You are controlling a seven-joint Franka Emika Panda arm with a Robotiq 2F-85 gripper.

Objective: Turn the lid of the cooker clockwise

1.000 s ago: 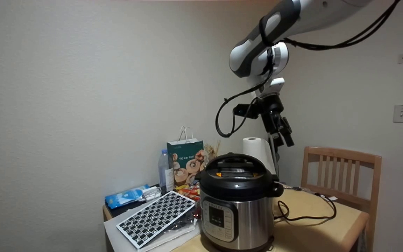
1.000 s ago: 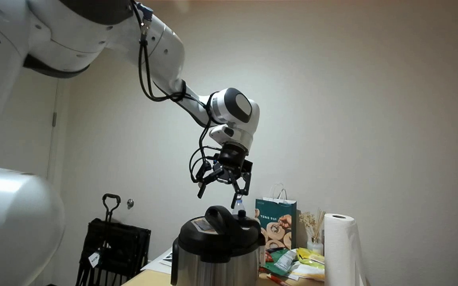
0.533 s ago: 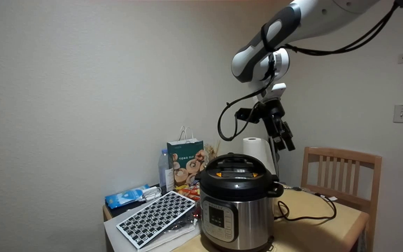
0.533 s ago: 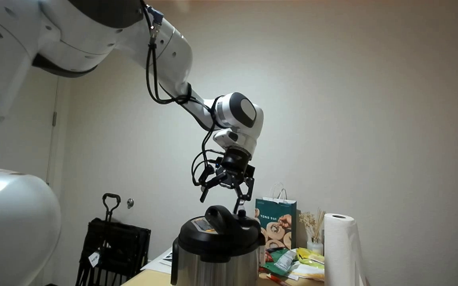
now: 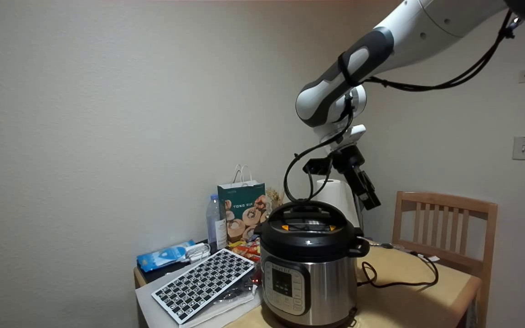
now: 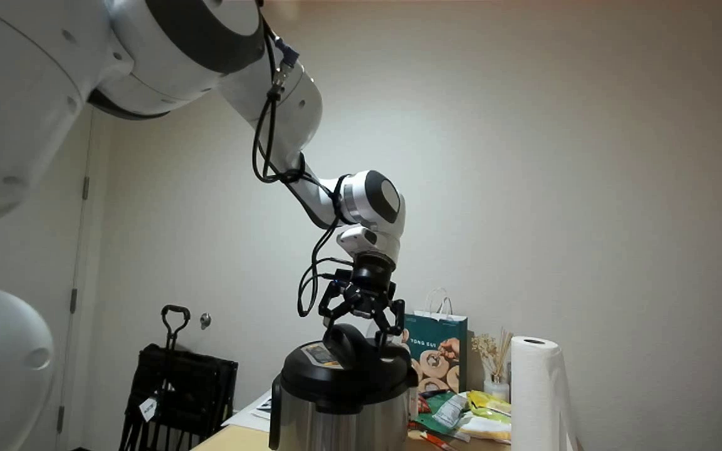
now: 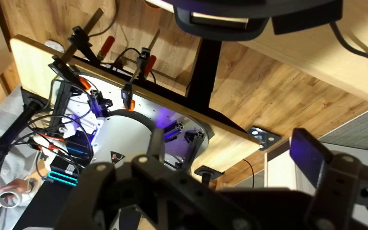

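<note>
Wall (image 5: 107, 114): plain and pale in an exterior view, filling the upper left of the frame.
Table (image 5: 419, 278): along the bottom of that frame; a paper bag (image 5: 242, 212) and a paper roll (image 5: 333, 196) stand beyond the cooker (image 5: 312, 291).
Lid (image 5: 310, 243): on the cooker, lower middle of the frame; the gripper (image 5: 372, 205) is above and to the right, apart from it, seen edge-on so that its gap is hidden.
Handle (image 6: 345, 344): in an exterior view, raised on top of the lid (image 6: 361, 382), lower middle of the frame; the gripper (image 6: 356, 332) hangs over it with spread fingers (image 6: 397, 319), one to either side across the frame. Whether they touch cannot be told.
Fingers (image 7: 308, 156): in the wrist view, well apart across the lower half of the frame, nothing clamped.
Cooker (image 7: 225, 8): probably the dark curved edge along the top of that frame, outside the gap.
Lid step in hand: likely lining up on the handle; the turn seems not yet begun.
Handle, next move: probably shift towards the lid, lower until the fingers straddle the handle, close on it, then twist clockwise as seen from above.
</note>
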